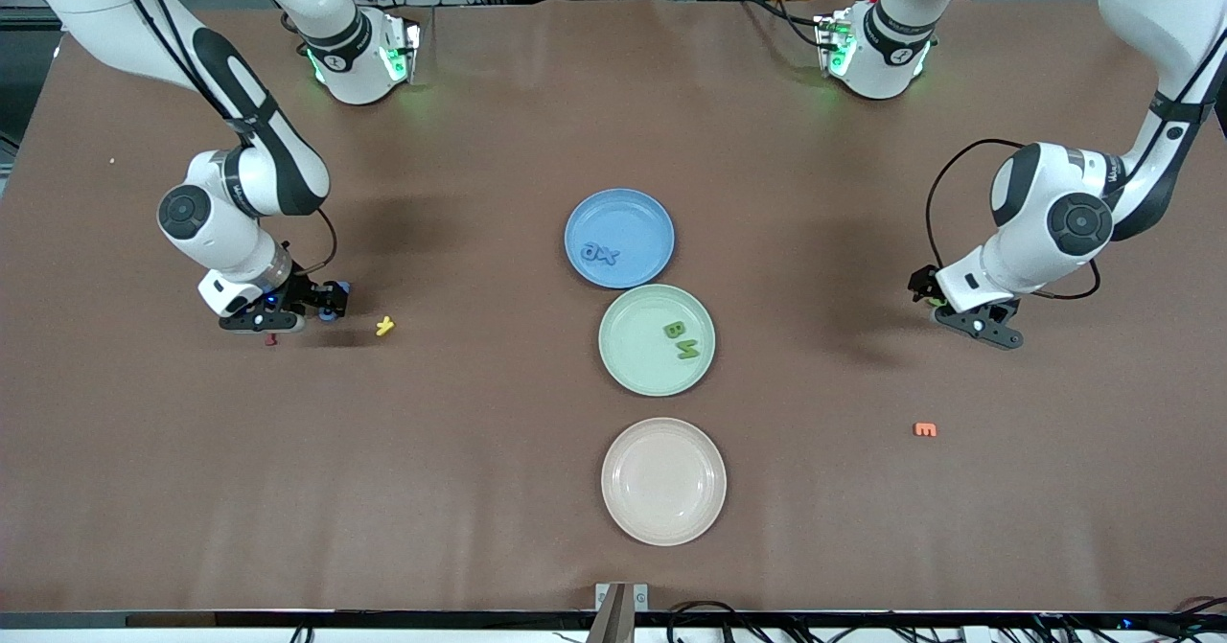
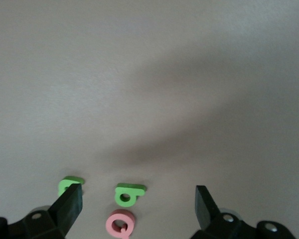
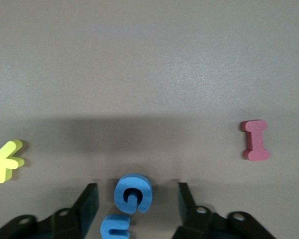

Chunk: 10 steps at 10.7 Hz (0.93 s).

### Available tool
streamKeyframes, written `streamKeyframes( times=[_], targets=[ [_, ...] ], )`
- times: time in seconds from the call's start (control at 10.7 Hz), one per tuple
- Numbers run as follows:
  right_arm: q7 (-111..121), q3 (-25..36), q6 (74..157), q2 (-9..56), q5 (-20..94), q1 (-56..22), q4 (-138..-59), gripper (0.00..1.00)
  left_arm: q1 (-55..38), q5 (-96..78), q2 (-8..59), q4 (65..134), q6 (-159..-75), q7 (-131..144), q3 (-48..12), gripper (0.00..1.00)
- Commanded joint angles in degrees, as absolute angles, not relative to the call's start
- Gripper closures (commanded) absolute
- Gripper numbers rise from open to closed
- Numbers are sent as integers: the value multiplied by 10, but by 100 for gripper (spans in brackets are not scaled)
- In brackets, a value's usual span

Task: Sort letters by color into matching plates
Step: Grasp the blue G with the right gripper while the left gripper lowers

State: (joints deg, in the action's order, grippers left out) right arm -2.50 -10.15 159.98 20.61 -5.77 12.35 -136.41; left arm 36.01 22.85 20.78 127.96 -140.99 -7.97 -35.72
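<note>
In a line at the table's middle stand the blue plate (image 1: 635, 214) holding two blue letters (image 1: 602, 254), the mint green plate (image 1: 628, 351) holding two green letters (image 1: 681, 339), and the bare cream plate (image 1: 663, 480). My right gripper (image 3: 138, 199) is down at the table near the right arm's end, open, with a blue letter G (image 3: 133, 192) between its fingers and a gap on each side. A second blue letter (image 3: 114, 226) lies beside the G. My left gripper (image 2: 138, 199) hangs open low over a green letter (image 2: 128, 193) and a pink Q (image 2: 120, 223).
Beside the right gripper (image 1: 329, 306) lie a yellow letter (image 1: 384, 326) and a red I (image 1: 271, 340). Another green letter (image 2: 69, 184) sits by one left finger. An orange letter (image 1: 925, 429) lies nearer the camera than the left gripper (image 1: 926, 290).
</note>
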Motion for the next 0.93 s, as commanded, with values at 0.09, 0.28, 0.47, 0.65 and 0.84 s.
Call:
streamKeyframes(
  times=[0.09,0.28,0.47,0.65,0.84],
  targets=[
    [-13,-110,1602,213,-57,135,-1358,36,396,246,195,1367,-1537,-111,-367,0],
    [-13,-109,1603,218,-58,134,-1357,39,418,293,204,1372,-1558,-110,-367,0],
    [-13,-110,1603,223,-58,133,-1352,42,433,316,220,1370,-1569,-108,-367,0],
    [-13,-109,1603,226,-59,132,-1351,46,433,316,221,1370,-1568,-97,-367,0],
    [-13,-109,1603,226,-59,132,-1352,53,435,316,229,1369,-1569,-94,-367,10]
  ],
)
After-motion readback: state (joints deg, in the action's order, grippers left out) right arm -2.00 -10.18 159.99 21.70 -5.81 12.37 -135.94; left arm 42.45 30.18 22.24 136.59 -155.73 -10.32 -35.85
